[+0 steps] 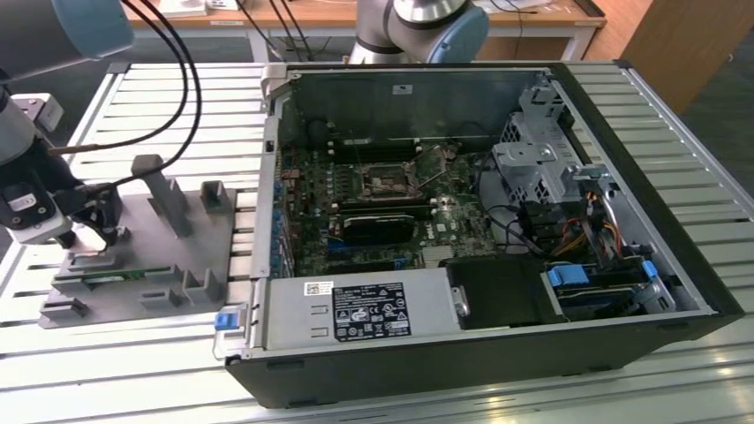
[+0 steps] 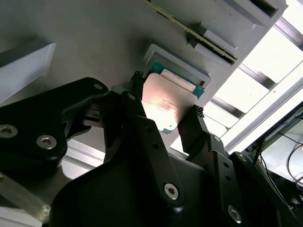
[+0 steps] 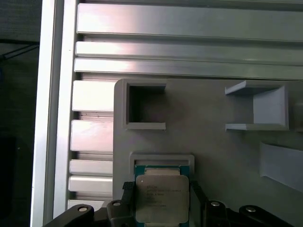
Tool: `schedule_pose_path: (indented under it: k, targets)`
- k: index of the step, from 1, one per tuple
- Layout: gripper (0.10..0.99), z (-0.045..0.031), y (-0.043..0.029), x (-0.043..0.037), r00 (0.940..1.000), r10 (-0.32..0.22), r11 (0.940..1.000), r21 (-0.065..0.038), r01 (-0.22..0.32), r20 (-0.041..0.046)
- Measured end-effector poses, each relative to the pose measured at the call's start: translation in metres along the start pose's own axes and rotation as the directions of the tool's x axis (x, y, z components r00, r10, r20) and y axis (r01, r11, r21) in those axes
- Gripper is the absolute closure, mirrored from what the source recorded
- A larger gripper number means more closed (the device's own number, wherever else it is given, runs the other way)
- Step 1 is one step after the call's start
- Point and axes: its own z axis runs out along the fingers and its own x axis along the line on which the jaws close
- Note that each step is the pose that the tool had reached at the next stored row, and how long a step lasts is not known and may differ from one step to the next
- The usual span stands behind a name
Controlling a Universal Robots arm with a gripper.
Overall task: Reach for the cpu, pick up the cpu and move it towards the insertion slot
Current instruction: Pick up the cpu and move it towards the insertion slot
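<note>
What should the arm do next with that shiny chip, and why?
Probably lift straight up a little: the gripper pinches the cpu by two edges, close to its grey holder, and the insertion slot sits inside the computer.

In the second wrist view the gripper (image 2: 166, 96) covered one side of the cpu (image 2: 161, 99), but its hold on the chip could be told. In the first wrist view one edge of the cpu (image 3: 161, 198) ran off the picture. In the exterior view, at the exterior view's left, the gripper (image 1: 97, 237) hid the cpu, and the insertion slot (image 1: 383, 183) was plain enough for its centre to be made out.
</note>
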Motion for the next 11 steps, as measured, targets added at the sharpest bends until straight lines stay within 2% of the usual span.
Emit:
schedule_pose_path:
  k: [11]
  targets:
    - [0.541,-0.0137,0.0008,0.0,1.0,0.0,1.0,0.0,0.0,0.0]
